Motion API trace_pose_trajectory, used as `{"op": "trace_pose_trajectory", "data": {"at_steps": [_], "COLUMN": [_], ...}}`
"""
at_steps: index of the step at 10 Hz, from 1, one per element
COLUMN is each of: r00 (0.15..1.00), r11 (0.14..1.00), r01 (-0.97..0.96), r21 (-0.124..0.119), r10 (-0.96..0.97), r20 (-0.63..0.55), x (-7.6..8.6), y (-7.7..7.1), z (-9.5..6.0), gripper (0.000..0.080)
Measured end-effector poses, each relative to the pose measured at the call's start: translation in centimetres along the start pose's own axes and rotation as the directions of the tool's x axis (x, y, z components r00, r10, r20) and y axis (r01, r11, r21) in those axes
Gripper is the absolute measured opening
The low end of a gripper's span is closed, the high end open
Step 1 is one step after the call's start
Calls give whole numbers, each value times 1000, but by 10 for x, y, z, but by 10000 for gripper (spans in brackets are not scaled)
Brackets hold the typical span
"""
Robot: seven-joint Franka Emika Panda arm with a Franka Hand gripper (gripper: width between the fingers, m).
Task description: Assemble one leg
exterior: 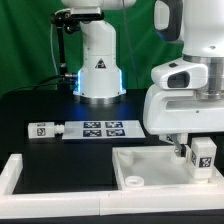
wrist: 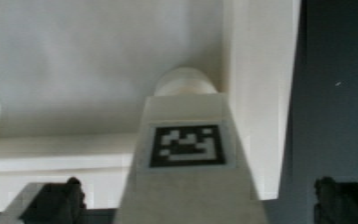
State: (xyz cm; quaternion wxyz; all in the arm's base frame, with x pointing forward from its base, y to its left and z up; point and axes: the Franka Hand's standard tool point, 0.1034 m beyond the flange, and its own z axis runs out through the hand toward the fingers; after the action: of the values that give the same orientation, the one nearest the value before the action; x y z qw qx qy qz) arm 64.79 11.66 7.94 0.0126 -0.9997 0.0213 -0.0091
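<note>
A white leg with a black-and-white tag stands upright at the near corner of the large white tray panel, on the exterior view's right. My gripper is lowered over it. In the wrist view the leg fills the middle, running away from the camera down to the panel. My gripper straddles it. The two dark fingertips stand apart from the leg's sides with a visible gap on each side, so the jaws are open.
The marker board lies on the black table behind the panel. A small tagged white piece lies beside it on the exterior view's left. A white bar sits at the front left. The robot base stands at the back.
</note>
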Motion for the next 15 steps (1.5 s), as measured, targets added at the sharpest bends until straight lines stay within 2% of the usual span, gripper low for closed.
{"op": "trace_pose_trajectory", "data": {"at_steps": [2, 4, 7, 8, 9, 11, 12, 13, 14, 15], "r00": [1000, 988, 950, 872, 780, 496, 390, 318, 257, 249], "r11": [1000, 988, 950, 873, 782, 495, 385, 309, 246, 237], "r01": [-13, -155, -313, -488, -623, -859, -909, -935, -954, -956], "r21": [0, 1, 1, 1, 30, 133, 160, 173, 172, 172], "r10": [13, 155, 313, 488, 624, 868, 921, 948, 965, 967], "r20": [0, 1, 0, -32, -51, -31, -1, 26, 47, 51], "x": [0, 0, 0, -3, -4, -7, -8, -9, -9, -10], "y": [1, 0, 1, 1, 3, 8, 9, 10, 10, 9], "z": [0, 0, 0, 0, 1, 1, 1, 1, 1, 2], "gripper": [637, 287, 287, 287, 287, 287, 287, 287, 287, 345]}}
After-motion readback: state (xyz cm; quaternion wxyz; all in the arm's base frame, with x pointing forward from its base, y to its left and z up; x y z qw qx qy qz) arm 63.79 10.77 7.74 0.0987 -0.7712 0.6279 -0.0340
